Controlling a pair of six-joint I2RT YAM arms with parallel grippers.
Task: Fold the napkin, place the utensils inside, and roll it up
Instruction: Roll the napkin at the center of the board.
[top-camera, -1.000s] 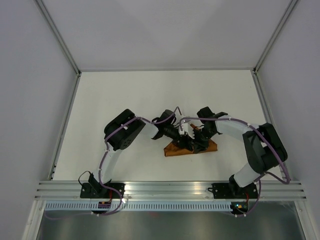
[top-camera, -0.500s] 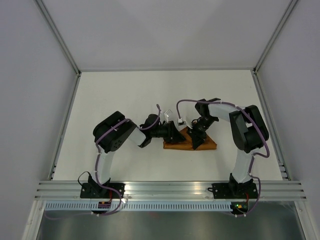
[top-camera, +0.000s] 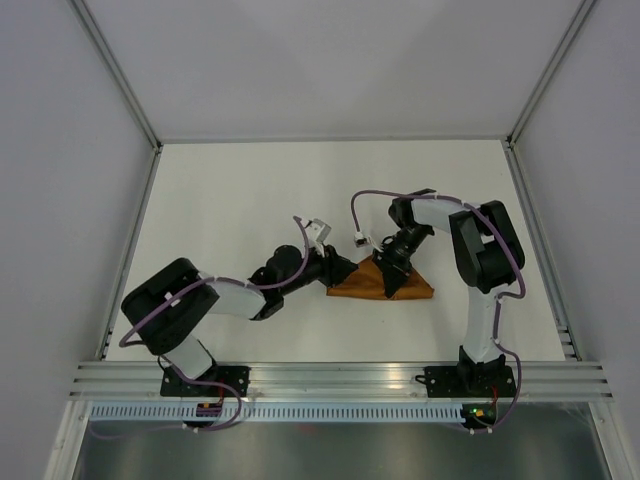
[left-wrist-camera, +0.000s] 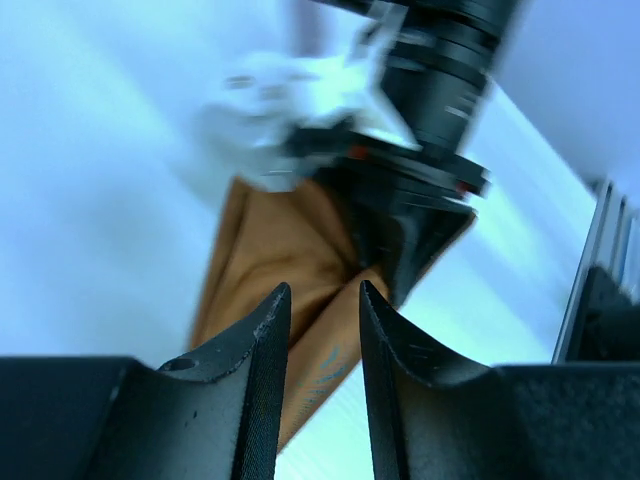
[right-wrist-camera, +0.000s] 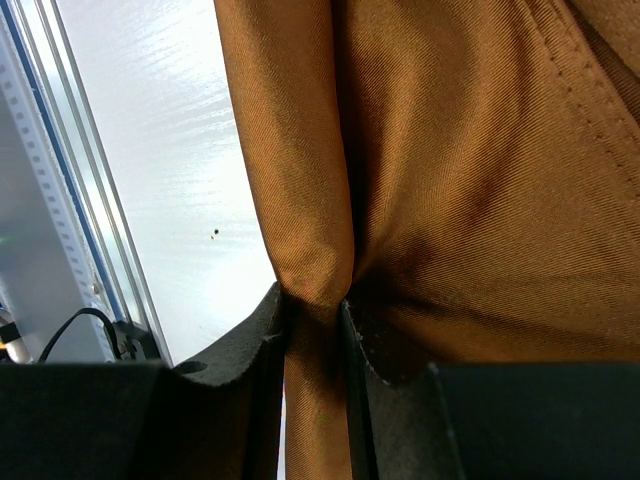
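The napkin (right-wrist-camera: 480, 180) is matt, finely ribbed woven cloth; the table (right-wrist-camera: 170, 150) smooth, faintly glossy white.

White table (top-camera: 250, 190), faintly glossy, w/ metal rail (top-camera: 340, 375) along near edge & slim metal strips down L & R sides. On it lies the napkin (top-camera: 410, 287), rust-orange, folded to a rough triangle, right of centre, nearer the rail than the back wall. One ridge of cloth is bunched up; the rest lies approx. flat.
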